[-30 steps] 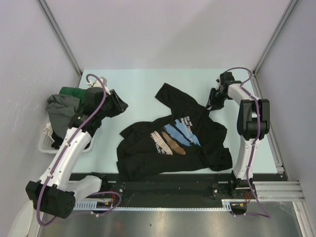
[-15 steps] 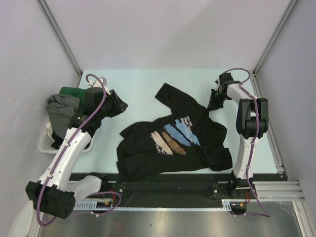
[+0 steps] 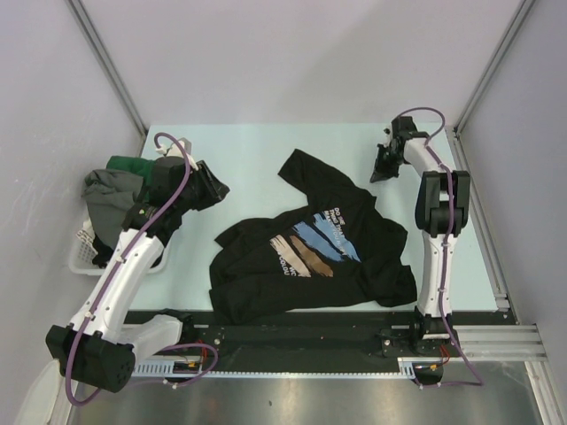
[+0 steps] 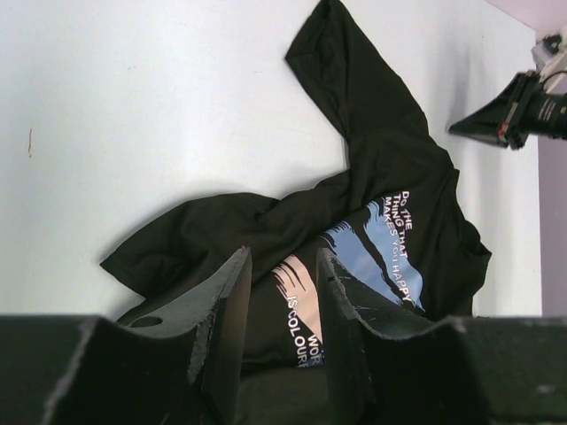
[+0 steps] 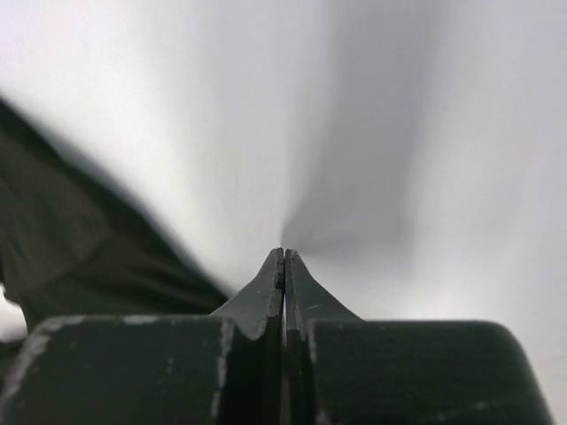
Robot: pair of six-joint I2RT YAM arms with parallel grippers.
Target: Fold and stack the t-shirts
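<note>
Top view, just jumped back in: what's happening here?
One black printed t-shirt lies crumpled and unfolded on the table. The right gripper is shut on nothing, off the shirt's far right side. The left gripper is open and empty, near the basket holding a green shirt and a grey shirt. No folding is done yet.

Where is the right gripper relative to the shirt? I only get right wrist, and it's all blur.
Observer: The right gripper is over bare table, just beyond the printed black t-shirt at its far right edge, apart from the cloth.
Operator: Left arm holding anything?
Observer: No. The left gripper is open and empty, off the shirt's left side.
Operator: Other shirts?
Observer: A dark green t-shirt and a grey t-shirt are piled in the white basket at the table's left edge.
</note>
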